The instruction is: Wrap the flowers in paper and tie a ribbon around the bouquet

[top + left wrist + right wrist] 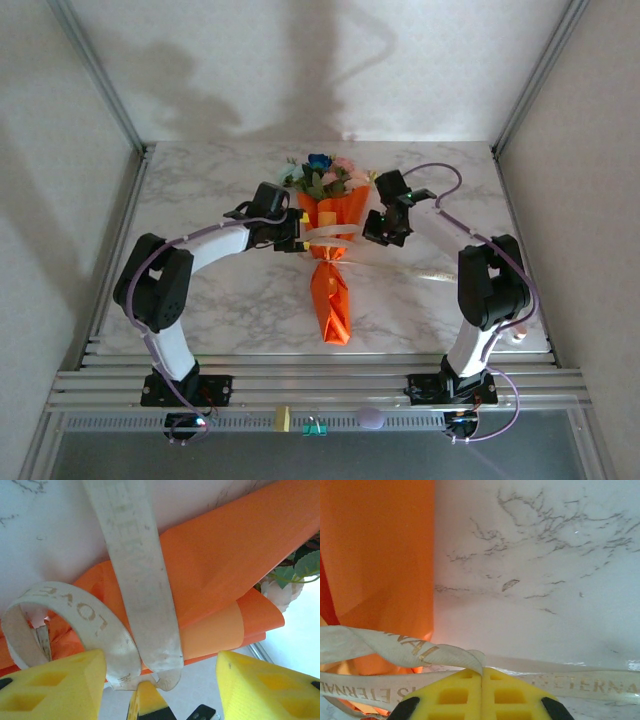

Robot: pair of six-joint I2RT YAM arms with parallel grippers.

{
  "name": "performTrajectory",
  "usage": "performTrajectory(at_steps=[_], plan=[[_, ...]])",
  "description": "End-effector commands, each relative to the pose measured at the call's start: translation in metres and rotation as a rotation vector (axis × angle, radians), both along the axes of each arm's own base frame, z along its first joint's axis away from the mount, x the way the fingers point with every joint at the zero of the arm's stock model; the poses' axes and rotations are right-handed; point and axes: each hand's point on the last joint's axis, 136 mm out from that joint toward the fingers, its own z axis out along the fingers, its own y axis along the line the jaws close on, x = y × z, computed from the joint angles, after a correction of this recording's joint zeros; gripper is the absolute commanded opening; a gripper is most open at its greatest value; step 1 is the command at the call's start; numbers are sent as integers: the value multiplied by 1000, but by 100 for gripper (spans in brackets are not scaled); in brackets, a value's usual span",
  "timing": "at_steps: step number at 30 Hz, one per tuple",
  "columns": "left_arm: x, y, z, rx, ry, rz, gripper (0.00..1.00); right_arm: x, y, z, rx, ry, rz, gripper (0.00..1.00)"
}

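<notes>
From above, the bouquet (333,215) lies in the middle of the marble table (200,300). The flowers (320,175) are at the far end. They are pink, white and blue, with green leaves. The orange paper (335,300) is wrapped around them like a cone, and its thin end points toward the arms. The cream ribbon (335,238) goes across the middle of the cone. One long end of it lies on the table, off to the right. The left pincer (297,237) is just beside the left side of the cone, at the ribbon. The right pincer (372,232) is just beside the right side, also at the ribbon.

In the left wrist view, the left pincer (160,660) is spread apart. Its two yellow fingers (50,685) sit at the bottom corners with a wide gap between them. A flat piece of ribbon (140,580) comes down over the orange paper (225,555) and ends in that gap. Nothing is squeezed there. Another piece of ribbon curls in a loop close to the finger on the left of the picture. A bit of the flowers (295,575) peeks in at the right edge.

In the right wrist view, the right pincer (482,672) has its yellow fingers pressed together. A twisted piece of ribbon (420,650) runs right into the line where they meet, so it is pinching the ribbon. One more strip, with gold letters, runs from side to side by the fingers. The orange paper (375,555) is on the left, lying on the table (545,555).
</notes>
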Motion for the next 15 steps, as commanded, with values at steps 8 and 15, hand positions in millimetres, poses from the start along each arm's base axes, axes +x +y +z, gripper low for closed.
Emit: performTrajectory(at_steps=[8,15], plan=[[-17,-9,22,27,-22,-70,59,18,13,5,84,39,-7,7],[-43,-23,35,-7,-30,-94,67,9,12,17,104,37,-13,26]])
